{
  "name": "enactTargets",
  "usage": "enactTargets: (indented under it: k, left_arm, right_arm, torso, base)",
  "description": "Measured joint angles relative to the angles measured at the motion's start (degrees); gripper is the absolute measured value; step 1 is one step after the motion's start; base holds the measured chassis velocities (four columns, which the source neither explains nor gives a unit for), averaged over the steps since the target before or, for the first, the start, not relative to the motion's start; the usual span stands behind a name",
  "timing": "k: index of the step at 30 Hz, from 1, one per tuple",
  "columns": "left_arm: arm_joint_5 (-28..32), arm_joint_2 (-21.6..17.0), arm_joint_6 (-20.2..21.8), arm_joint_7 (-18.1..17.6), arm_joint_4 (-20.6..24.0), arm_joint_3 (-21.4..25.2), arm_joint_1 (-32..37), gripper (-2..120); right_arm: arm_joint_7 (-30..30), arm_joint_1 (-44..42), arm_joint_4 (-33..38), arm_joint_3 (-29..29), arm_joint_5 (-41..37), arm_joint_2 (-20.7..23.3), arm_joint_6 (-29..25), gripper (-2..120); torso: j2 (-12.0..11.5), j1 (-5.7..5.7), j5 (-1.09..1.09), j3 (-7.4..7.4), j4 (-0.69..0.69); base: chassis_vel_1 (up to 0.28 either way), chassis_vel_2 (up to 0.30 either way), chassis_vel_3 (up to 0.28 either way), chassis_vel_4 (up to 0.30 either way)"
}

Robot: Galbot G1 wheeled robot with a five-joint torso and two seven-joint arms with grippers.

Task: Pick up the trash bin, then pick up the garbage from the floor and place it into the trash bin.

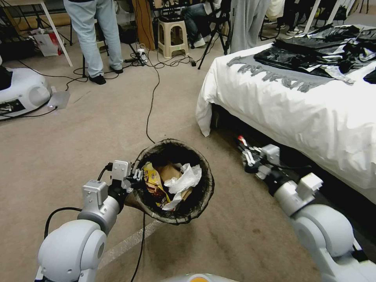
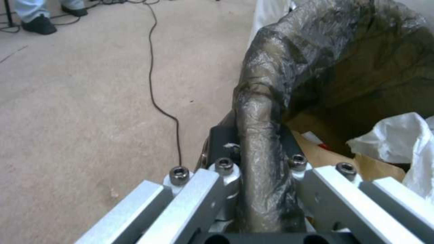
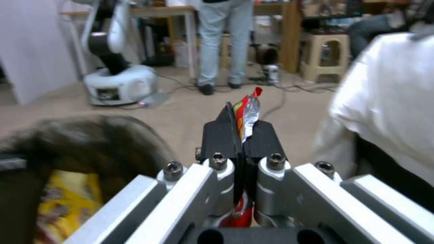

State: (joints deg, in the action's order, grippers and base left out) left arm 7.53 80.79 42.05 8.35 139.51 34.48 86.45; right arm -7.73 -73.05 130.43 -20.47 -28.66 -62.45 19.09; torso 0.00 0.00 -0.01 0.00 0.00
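Your two pincers were both loaded: bin on the left, wrapper on the right.

Your left pincer (image 1: 136, 175) was clamped on the rim of the trash bin (image 1: 203, 197), its fingers (image 2: 224, 144) pressing the dark bag liner (image 2: 267, 101) from both sides, and you held the bin off the carpeted floor (image 1: 78, 149) in front of the robot. Inside it you could see a yellow snack bag (image 1: 152, 182), brown paper (image 1: 169, 171) and a white crumpled tissue (image 1: 184, 180). Your right pincer (image 1: 246, 150) was closed on a red-and-silver wrapper (image 3: 248, 113), with its end sticking out past the fingertips. That pincer hung just beside the bed's (image 1: 297, 105) near edge, to the right of the bin and apart from it.
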Motion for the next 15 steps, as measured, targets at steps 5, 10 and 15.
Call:
enactTargets:
  k: [5, 10, 15]
  left_arm:
    - [-0.1, 0.0, 0.0, 0.0, -0.3, -0.3, -0.2, 3]
    - [-0.1, 0.4, 0.1, -0.1, -0.7, -0.3, -0.4, 3]
    - [-0.2, 0.6, 0.1, -0.1, -1.1, -0.4, -0.8, 3]
  right_arm:
    - [1.7, 6.9, 0.3, 8.7, -1.5, 1.5, 2.1, 0]
    - [2.8, 11.8, 0.3, 15.1, -3.5, 1.4, 4.0, 0]
    - [3.8, 13.4, 0.0, 19.6, -3.9, 2.0, 4.8, 0]
  torso:
    - [0.0, 0.00, 0.00, 0.00, 0.01]
    - [0.0, 0.00, 0.00, 0.00, 0.01]
    - [0.0, 0.00, 0.00, 0.00, 0.01]
  base:
    - [0.000, 0.000, 0.000, 0.000]
    - [0.000, 0.000, 0.000, 0.000]
    - [0.000, 0.000, 0.000, 0.000]
